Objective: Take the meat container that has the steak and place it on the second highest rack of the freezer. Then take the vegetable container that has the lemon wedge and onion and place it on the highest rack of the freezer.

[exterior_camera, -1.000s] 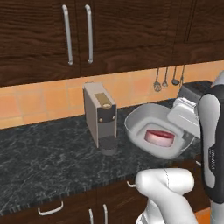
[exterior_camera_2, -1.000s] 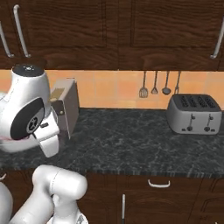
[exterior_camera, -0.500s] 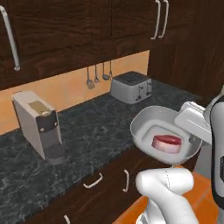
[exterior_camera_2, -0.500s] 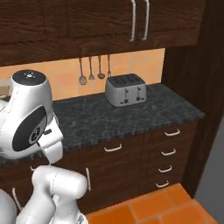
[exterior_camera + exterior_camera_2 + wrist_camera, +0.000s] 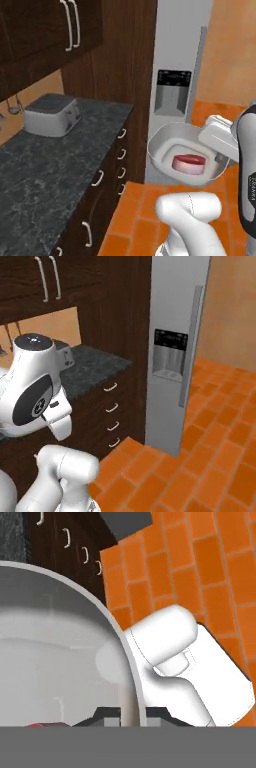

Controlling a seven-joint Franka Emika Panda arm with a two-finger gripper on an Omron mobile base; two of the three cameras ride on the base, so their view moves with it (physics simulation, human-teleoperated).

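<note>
The steak (image 5: 189, 163) lies in the meat container (image 5: 167, 145), which the gripper (image 5: 216, 150) clamps by its rim and carries above the orange floor (image 5: 220, 456). The first step is underway. Next, the open grey freezer (image 5: 175, 331) must be reached and the container set on its second highest rack.
</note>
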